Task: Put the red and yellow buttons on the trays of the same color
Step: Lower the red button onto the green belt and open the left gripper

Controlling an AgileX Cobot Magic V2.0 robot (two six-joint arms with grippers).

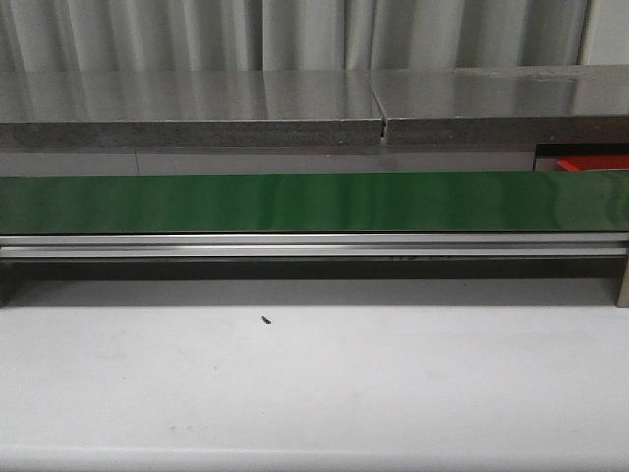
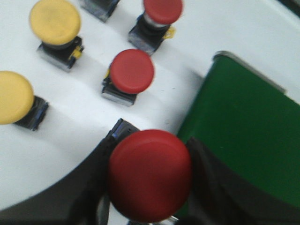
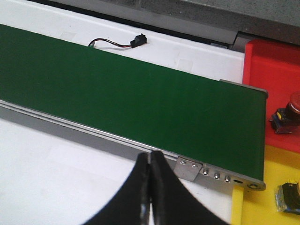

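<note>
In the left wrist view my left gripper is shut on a red button, held beside the end of the green conveyor belt. On the white table beyond stand two more red buttons and two yellow buttons. In the right wrist view my right gripper is shut and empty, over the white table by the belt's near rail. A red tray holds a red button. A yellow tray holds a button. Neither gripper shows in the front view.
The front view shows the green belt across the middle, a grey shelf behind it, a bit of the red tray at the right and a small black screw on the white table. A black sensor with wires lies behind the belt.
</note>
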